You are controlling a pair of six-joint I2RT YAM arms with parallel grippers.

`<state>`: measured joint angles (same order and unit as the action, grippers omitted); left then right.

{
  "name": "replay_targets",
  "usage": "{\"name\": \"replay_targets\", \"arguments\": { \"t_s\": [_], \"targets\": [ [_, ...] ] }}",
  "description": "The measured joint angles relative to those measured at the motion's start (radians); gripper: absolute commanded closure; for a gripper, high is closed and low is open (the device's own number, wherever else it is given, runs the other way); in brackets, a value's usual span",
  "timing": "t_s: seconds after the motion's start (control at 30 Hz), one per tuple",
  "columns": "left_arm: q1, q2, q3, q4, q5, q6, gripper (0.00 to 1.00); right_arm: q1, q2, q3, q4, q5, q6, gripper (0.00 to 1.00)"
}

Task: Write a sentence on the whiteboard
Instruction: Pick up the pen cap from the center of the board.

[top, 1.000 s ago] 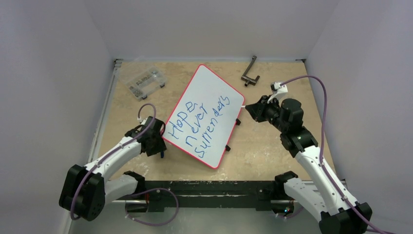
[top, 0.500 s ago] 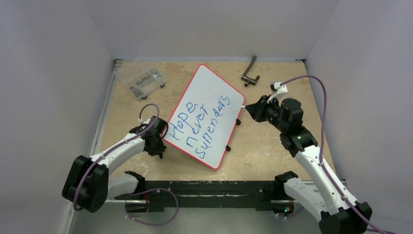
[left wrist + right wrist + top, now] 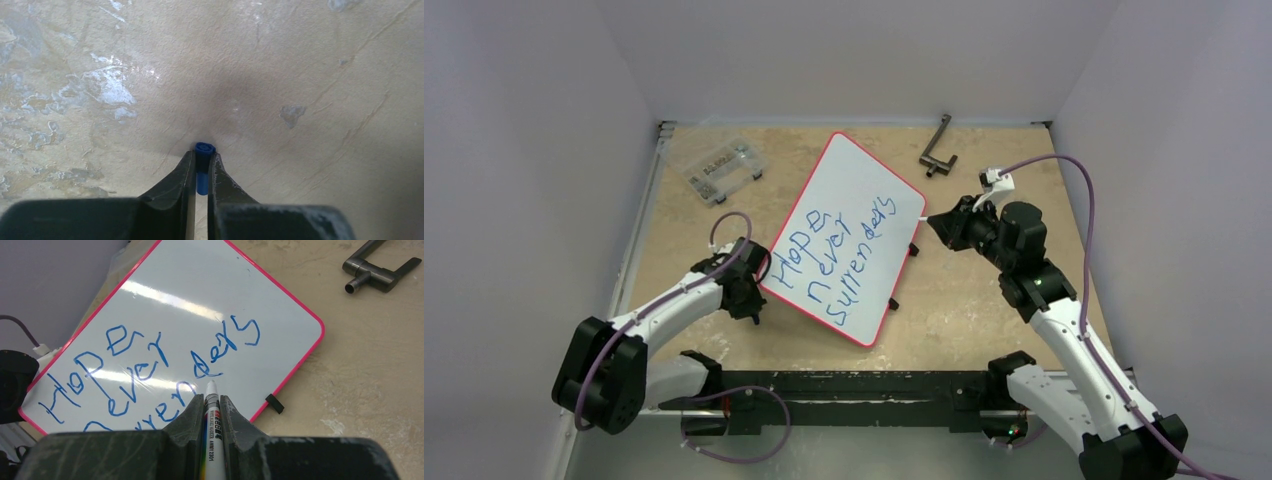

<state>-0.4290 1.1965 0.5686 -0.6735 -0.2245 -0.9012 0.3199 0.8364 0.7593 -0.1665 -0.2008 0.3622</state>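
The whiteboard [image 3: 849,200] lies tilted on the table, red-rimmed, also in the right wrist view [image 3: 200,295]. The sentence [image 3: 834,258] in blue reads "Hope never surrenders" [image 3: 150,360]. My right gripper [image 3: 934,222] is shut on a white marker [image 3: 212,410] at the board's right edge, its tip held above the lettering. My left gripper [image 3: 752,308] is low over the table by the board's lower left edge, shut on a small blue marker cap [image 3: 204,165].
A clear plastic parts box [image 3: 722,170] sits at the back left. A dark metal handle piece [image 3: 938,150] lies at the back right, also in the right wrist view [image 3: 380,270]. Small black clips [image 3: 891,303] stick out from the board's right rim.
My left gripper has closed on the blue marker cap, with the elbow swinging in. The right arm and the whiteboard have not moved.
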Motion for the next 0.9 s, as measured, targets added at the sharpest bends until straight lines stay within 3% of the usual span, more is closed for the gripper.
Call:
{"name": "replay_targets", "arguments": {
  "t_s": [0.3,0.9],
  "targets": [
    [-0.005,-0.051,0.003,-0.010,0.011,-0.002,1.00,0.000,-0.017,0.000,-0.015,-0.001,-0.001,1.00],
    [-0.003,-0.500,0.098,-0.298,-0.056,-0.016,1.00,0.004,-0.039,0.007,0.025,-0.249,0.001,1.00]
  ]
}}
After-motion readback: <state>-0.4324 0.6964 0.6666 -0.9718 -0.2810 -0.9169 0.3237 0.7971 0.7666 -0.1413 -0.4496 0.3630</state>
